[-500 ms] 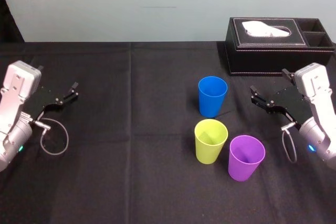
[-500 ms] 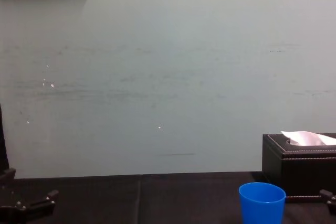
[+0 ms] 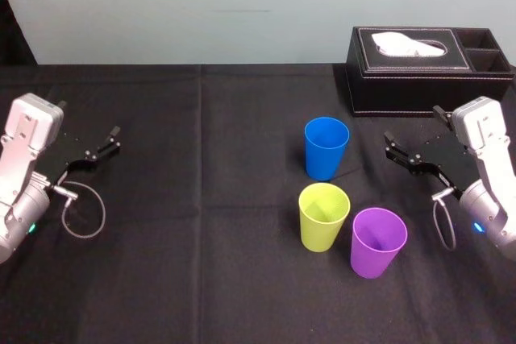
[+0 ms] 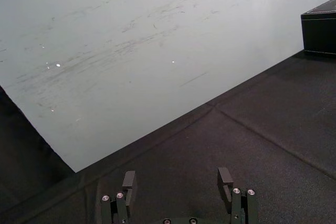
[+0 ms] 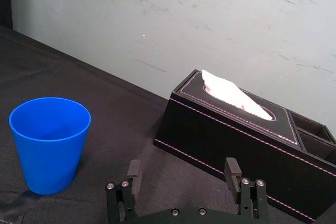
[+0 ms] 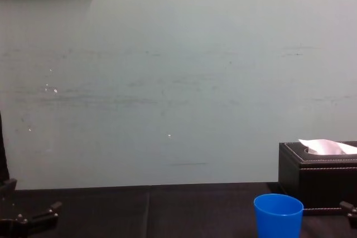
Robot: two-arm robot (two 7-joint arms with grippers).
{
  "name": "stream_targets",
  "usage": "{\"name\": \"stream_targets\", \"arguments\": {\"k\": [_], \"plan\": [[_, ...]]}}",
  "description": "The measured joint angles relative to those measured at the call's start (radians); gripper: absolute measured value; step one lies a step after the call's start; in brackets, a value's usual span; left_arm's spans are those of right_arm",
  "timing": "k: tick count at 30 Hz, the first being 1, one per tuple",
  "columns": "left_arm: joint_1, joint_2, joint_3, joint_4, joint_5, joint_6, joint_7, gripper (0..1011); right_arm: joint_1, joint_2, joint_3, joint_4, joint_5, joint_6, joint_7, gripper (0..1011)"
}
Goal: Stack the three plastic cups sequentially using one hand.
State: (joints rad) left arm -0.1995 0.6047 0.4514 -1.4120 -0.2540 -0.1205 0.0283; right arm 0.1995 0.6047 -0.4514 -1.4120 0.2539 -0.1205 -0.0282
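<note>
Three cups stand upright and unstacked, right of centre on the black tablecloth (image 3: 201, 223). The blue cup (image 3: 326, 147) is farthest, the yellow-green cup (image 3: 323, 216) nearer, and the purple cup (image 3: 378, 242) nearest, just beside it on the right. Nothing has shifted since half a second ago. The right gripper (image 3: 391, 148) hovers right of the blue cup, jaws apart and empty. The left gripper (image 3: 110, 141) is parked far left, jaws apart. Judgement: stacking not begun.

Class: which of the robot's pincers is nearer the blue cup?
Right. The right pincer sits just right of the blue cup; the left pincer is far off to its left.
</note>
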Motion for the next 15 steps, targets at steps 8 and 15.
{"name": "stream_targets", "arguments": {"k": [8,15], "plan": [[0.000,0.000,0.000,0.000,0.000,0.000,0.000,1011,0.000,0.000,0.000,0.000,0.000,0.000,0.000,1003],[0.000,0.000,0.000,0.000,0.000,0.000,0.000,1011,0.000,0.000,0.000,0.000,0.000,0.000,0.000,1003]]}}
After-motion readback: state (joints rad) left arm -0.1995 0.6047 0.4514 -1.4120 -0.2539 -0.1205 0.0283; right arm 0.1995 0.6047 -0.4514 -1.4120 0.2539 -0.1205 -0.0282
